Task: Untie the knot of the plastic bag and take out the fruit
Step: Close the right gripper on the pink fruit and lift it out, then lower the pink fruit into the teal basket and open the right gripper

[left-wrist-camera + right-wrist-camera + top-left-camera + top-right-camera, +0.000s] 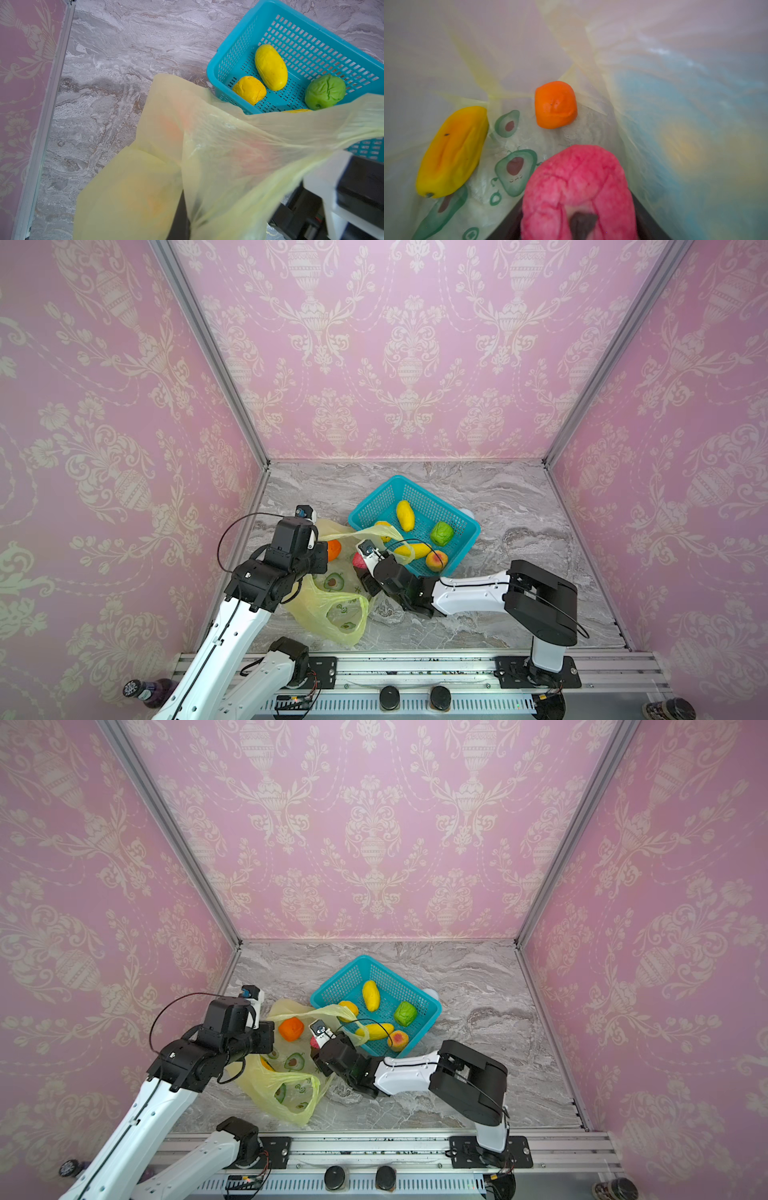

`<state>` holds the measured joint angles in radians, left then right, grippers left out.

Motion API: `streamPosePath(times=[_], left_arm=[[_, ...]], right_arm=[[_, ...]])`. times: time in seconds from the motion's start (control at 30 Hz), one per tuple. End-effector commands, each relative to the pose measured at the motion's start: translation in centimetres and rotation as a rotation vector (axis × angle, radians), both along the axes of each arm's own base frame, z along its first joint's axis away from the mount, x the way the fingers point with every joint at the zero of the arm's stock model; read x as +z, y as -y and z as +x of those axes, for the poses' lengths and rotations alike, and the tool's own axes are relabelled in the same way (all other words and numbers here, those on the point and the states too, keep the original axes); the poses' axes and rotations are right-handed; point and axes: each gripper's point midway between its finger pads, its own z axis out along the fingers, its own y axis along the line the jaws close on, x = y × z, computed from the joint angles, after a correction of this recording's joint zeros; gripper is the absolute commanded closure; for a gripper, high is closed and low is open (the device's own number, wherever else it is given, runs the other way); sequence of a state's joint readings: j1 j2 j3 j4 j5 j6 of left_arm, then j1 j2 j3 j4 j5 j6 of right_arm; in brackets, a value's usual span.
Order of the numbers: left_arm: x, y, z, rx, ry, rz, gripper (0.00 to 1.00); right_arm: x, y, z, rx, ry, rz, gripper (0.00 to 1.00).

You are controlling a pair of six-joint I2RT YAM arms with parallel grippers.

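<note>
Left gripper is clamped tight on the plastic bag, holding its mouth up. Inside, my right gripper squeezes the pink-red fruit. Orange fruit lies at ten o'clock of it, long yellow fruit at eight. Teal basket, at two o'clock of the bag, holds the green fruit.

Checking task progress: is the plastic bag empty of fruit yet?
Not empty: the right wrist view, looking inside the plastic bag, shows an orange fruit, a yellow fruit and a pink-red fruit.

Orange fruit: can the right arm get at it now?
Likely not yet: the right gripper is inside the bag, nothing before the orange fruit, but the pink fruit fills its jaws.
</note>
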<state>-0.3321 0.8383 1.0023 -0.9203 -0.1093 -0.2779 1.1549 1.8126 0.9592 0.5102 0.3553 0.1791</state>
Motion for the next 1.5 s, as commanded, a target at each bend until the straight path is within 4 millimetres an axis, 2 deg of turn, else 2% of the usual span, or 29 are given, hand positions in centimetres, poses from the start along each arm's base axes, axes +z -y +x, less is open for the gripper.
streamPosePath(times=[0.0,0.17,0.27,0.37,0.47,0.63,0.73,0.83,0.97,1.27,1.47], left_arm=[[-0.2,0.3,-0.1,-0.009,-0.001,-0.01,1.0],[-0.2,0.3,-0.1,-0.01,-0.002,-0.008,1.0],[-0.2,0.3,-0.1,-0.011,0.0,-0.01,1.0],[-0.1,0.3,-0.2,-0.01,0.002,-0.009,1.0],[-0.1,0.2,-0.2,-0.008,0.002,-0.009,1.0],[-0.2,0.3,-0.1,-0.008,-0.003,-0.009,1.0],[-0.2,0.3,-0.1,-0.011,-0.001,-0.01,1.0],[-0.2,0.2,-0.1,-0.008,0.001,-0.009,1.0],[-0.2,0.3,-0.2,-0.01,0.0,-0.01,1.0],[-0.1,0.3,-0.2,-0.01,0.002,-0.011,1.0],[-0.1,0.3,-0.1,-0.01,0.001,-0.011,1.0]], right_arm=[[6.0,-1.1,-3.4,0.175,0.07,0.209,0.62],[9.4,2.3,-4.4,0.158,0.119,0.296,0.63],[10.8,4.7,-3.9,0.085,0.154,0.305,0.64],[11.3,7.7,-2.4,-0.037,0.175,0.305,0.67],[10.9,11.4,-0.1,-0.171,0.14,0.342,0.68],[8.2,18.6,4.1,-0.418,-0.002,0.434,0.72],[6.4,20.7,5.8,-0.524,-0.064,0.402,0.74],[5.3,20.8,6.8,-0.551,-0.094,0.368,0.74],[4.1,20.0,8.1,-0.566,-0.131,0.273,0.7],[-1.4,17.1,12.3,-0.572,-0.301,0.038,0.7],[-4.6,18.0,15.7,-0.648,-0.354,-0.07,0.68]])
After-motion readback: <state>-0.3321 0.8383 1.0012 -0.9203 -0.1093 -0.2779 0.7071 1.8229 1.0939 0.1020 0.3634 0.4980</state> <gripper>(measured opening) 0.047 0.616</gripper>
